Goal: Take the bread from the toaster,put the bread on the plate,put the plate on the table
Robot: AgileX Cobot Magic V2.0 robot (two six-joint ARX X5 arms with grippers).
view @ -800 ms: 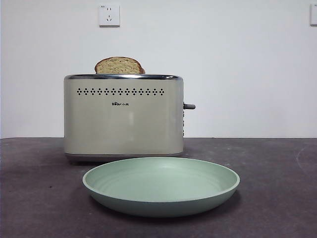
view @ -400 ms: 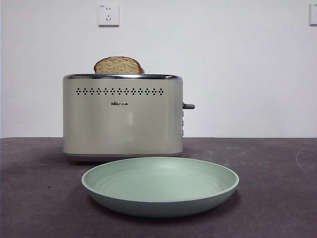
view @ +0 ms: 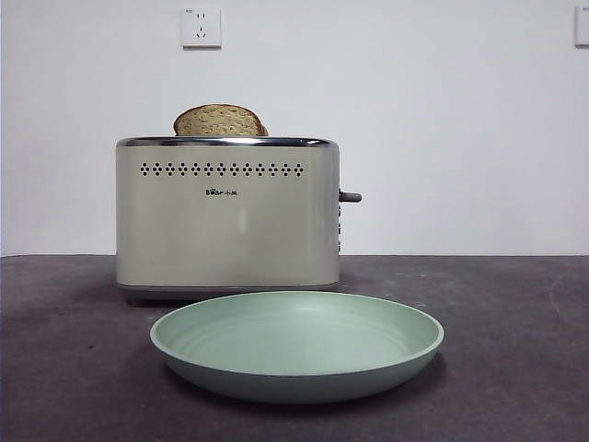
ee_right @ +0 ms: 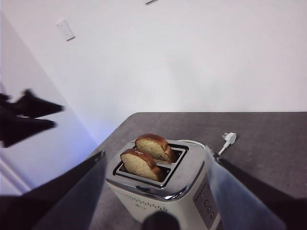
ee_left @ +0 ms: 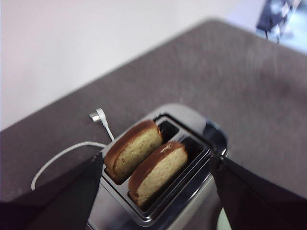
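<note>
With its jaws spread wide above the toaster (ee_left: 163, 191), the left gripper (ee_left: 158, 191) should descend squarely over one upright wholegrain bread slice (ee_left: 158, 172) in its slot, pinch the domed crust gently, and lift straight.

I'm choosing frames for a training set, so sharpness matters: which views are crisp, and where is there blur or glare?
Front view: crisp and evenly lit, with a soft shadow under the plate. Left wrist view: soft overall, the bread slightly blurred and the near pincer jaws out of focus. Right wrist view: the toaster fairly sharp, the jaws smeared, a bluish cast on the wall.
</note>
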